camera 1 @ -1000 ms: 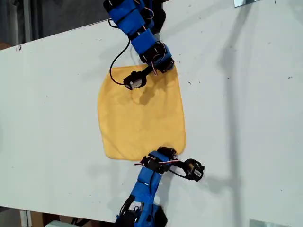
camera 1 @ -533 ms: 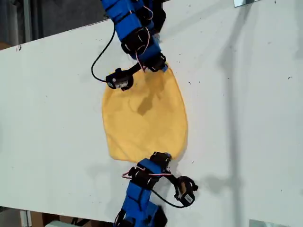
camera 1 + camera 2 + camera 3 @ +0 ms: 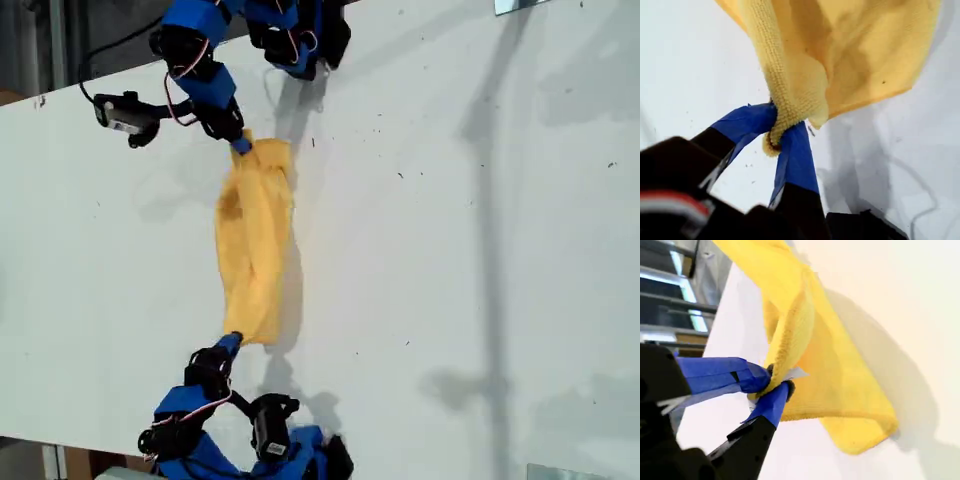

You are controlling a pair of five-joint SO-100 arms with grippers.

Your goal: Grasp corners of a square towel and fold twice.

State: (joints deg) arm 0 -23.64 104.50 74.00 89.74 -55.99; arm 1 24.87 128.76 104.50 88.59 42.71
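Yellow-orange cloth, the towel (image 3: 255, 240), is being held stretched into a narrow, bunched band over the white desk (image 3: 480, 250), between two arms reaching in from the exterior view's top and bottom. One corner (image 3: 790, 107) is being pinched in my first tool (image 3: 782, 127), seemingly on the top arm. The corner bearing the white tag (image 3: 795, 373) is being clamped by my second tool (image 3: 775, 382).

My first gripper (image 3: 782, 132) pinches the towel (image 3: 850, 55).
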